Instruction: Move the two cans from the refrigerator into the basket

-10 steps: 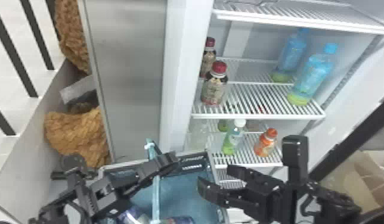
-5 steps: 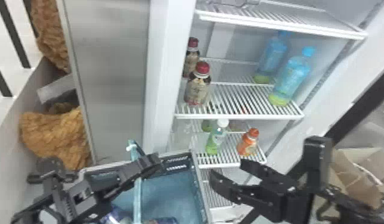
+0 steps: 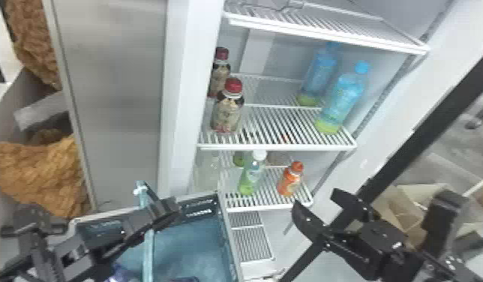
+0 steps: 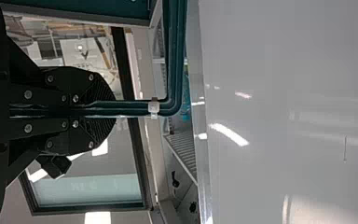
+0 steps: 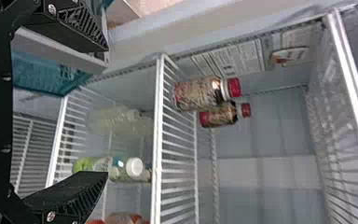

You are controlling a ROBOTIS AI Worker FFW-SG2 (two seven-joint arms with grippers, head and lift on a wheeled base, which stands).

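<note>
The left hand (image 3: 171, 210) is closed around the teal handle (image 3: 148, 255), its fingers pressing on it from both sides. The basket (image 3: 199, 210) is sitting beneath and just beside that hand, with its rim extending towards the right hand (image 3: 315, 204). Two partly visible things, seemingly the cans (image 3: 120, 273), are lying in the basket below the left hand.

The right hand is hanging wide apart with nothing between its fingers, in front of the refrigerator (image 3: 188, 93). Beyond it, slightly to its left, an orange bottle (image 3: 290, 180) is standing on the lower shelf (image 3: 267, 204); a green bottle (image 3: 251, 174) is standing farther to its left. On the middle shelf (image 3: 282, 123), higher than the right hand, two red-capped bottles (image 3: 227, 112) are standing well to its left, and two blue bottles (image 3: 342, 97) are standing beyond it.
</note>
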